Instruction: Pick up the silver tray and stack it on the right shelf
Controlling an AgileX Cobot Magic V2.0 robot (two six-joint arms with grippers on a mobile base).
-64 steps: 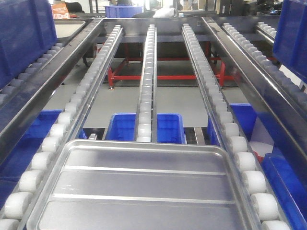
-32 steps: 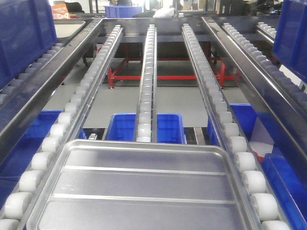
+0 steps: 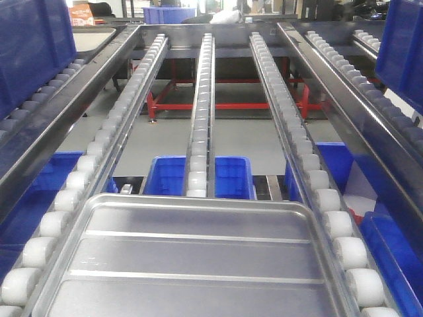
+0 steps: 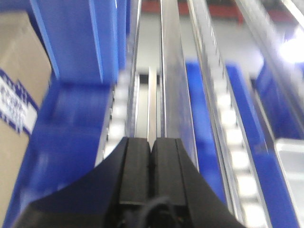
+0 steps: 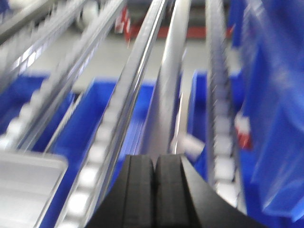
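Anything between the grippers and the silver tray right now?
Yes, on both sides. In the left wrist view, the left roller rail runs between the shut left gripper and a corner of the silver tray. In the right wrist view, the right roller rail runs between the shut right gripper and the tray.

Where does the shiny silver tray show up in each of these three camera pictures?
Front-facing view: the silver tray fills the bottom centre, lying on the white rollers.
Left wrist view: only its corner shows, at the lower right edge.
Right wrist view: a blurred corner shows at the lower left.
Shared landmark: the red frame on the floor beyond, in the upper part of each picture.
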